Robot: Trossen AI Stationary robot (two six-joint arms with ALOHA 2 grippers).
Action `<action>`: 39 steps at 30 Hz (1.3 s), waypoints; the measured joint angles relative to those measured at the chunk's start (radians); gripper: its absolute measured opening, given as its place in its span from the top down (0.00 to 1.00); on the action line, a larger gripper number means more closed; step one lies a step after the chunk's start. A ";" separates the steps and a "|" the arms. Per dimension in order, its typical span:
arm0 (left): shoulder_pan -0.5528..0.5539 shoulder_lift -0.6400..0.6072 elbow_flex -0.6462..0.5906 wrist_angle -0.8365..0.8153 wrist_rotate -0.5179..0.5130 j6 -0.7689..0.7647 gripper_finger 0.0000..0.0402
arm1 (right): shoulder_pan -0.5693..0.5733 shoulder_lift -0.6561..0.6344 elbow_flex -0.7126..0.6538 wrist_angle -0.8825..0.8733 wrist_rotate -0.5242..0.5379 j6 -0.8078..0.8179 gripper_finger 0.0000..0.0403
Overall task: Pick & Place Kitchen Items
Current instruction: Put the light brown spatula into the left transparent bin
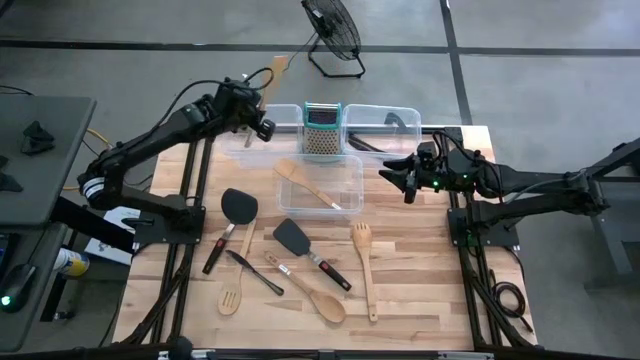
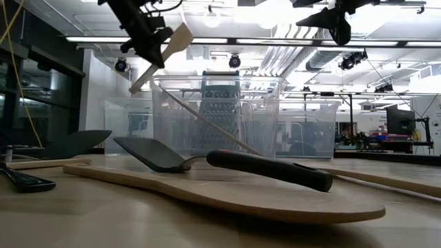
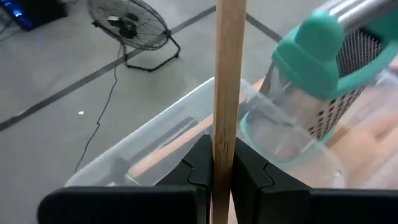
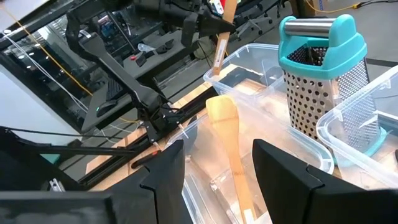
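Note:
My left gripper (image 1: 256, 118) hangs over the table's far left, above the left far clear bin (image 1: 395, 120), shut on a light wooden spatula (image 2: 180, 38). My right gripper (image 1: 405, 180) waits open at the table's right, level with the nearer bin (image 1: 350, 165). Another wooden spatula (image 4: 227, 124) lies in that bin. On the table's near half lie two black turners (image 1: 238, 205) (image 1: 295, 238), a wooden fork (image 1: 362, 240), a wooden spoon (image 1: 322, 302), a slotted wooden spoon (image 1: 230, 298) and a black-handled tool (image 1: 252, 270). My left gripper pinches the spatula's handle (image 3: 227, 134) between its two fingers (image 3: 200, 165), at about the middle of its length. The fingers lie across the handle. The spatula is lifted clear and tilted, its blade (image 1: 278, 68) up and past the table's far edge, its handle end (image 2: 132, 89) lower.
A teal-topped metal grater (image 1: 322, 130) stands upright between the two far bins. A black floor fan (image 1: 335, 35) stands on the floor beyond the far edge. Black frame rails (image 1: 190, 190) run along both sides of the wooden table.

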 joint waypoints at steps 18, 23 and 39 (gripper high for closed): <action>0.244 0.197 -0.001 -0.030 0.282 0.243 0.94 | 0.000 0.000 0.000 -0.008 0.058 0.025 0.55; 0.244 0.241 -0.001 -0.041 0.289 0.274 0.94 | 0.000 0.000 0.000 -0.018 0.058 0.029 0.55; 0.243 0.319 -0.001 -0.068 0.423 0.247 0.93 | 0.000 0.016 0.000 -0.111 0.058 0.091 0.55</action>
